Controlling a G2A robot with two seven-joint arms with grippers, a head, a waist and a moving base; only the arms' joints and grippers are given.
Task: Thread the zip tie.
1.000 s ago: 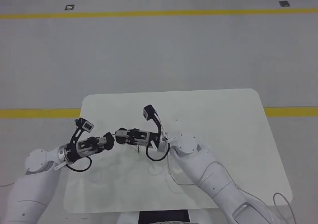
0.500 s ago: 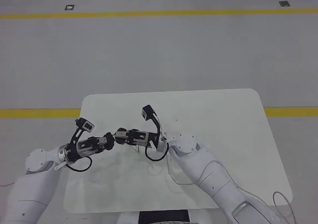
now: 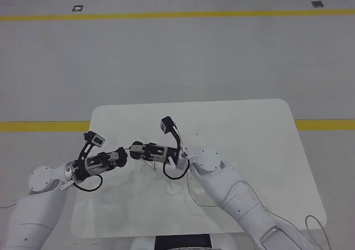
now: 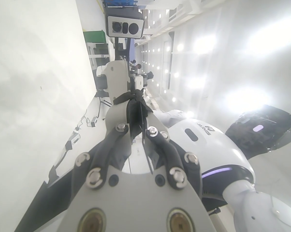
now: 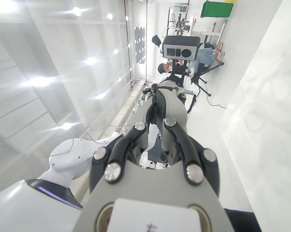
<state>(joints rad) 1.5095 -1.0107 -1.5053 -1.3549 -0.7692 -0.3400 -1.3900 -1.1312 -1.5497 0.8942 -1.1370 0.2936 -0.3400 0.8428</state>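
Both arms almost meet tip to tip above the white table [image 3: 246, 125], near its left side. My left gripper [image 3: 122, 157] [image 4: 135, 121] is shut on a thin black zip tie [image 4: 146, 146], whose strap runs back between its fingers toward the wrist. The strap's other end leads to my right gripper [image 3: 134, 150] [image 4: 133, 97], which is pinched shut on it just ahead. In the right wrist view my right gripper [image 5: 155, 121] has its black fingers [image 5: 169, 122] closed together, with the left gripper [image 5: 160, 91] straight in front across a small gap. The tie is a thin dark line between the gripper tips in the top view.
The tabletop under the arms is bare white, with open room to the right and toward the far edge [image 3: 190, 103]. A yellow floor line [image 3: 27, 126] runs past the table on both sides.
The right wrist has shifted very slightly sideways. Both grippers stay tip to tip in the same spot.
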